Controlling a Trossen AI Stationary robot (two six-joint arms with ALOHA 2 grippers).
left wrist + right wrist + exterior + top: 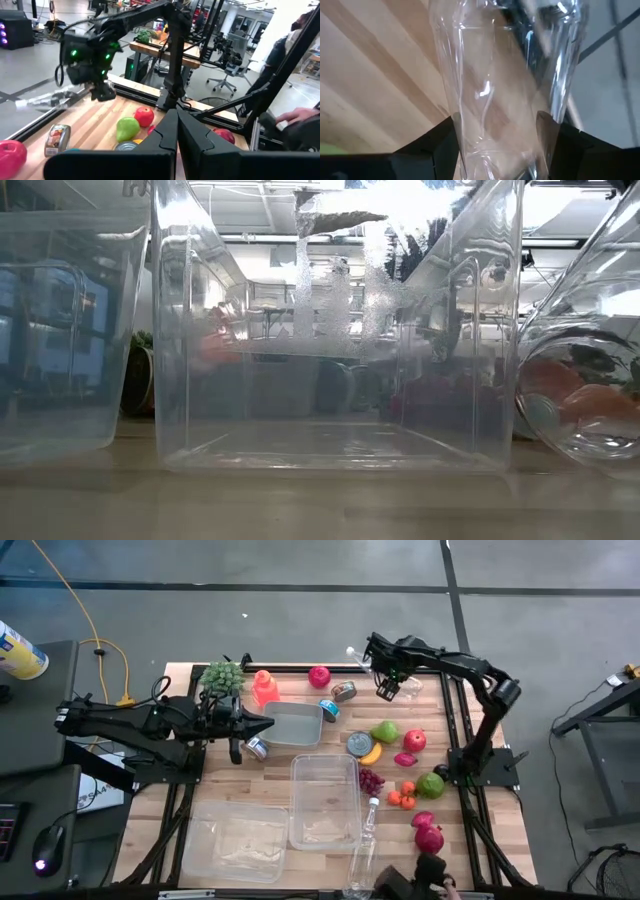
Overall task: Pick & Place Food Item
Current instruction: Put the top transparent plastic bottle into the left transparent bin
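The clear crinkled plastic bottle (500, 90) sits squeezed between my right gripper (497, 132)'s two dark fingers (437, 142), gripped above the wooden table (330, 840)'s far edge; my left gripper (262, 724) waits, fingers shut.

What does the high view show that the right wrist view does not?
Only the high view shows the whole layout: the left hand shut beside the grey tray, the fruit such as the green pear, and the clear bins. Only the right wrist view shows the grip up close: dark fingers on both sides of the clear plastic bottle. Both show that bottle at the right hand over the wooden table.
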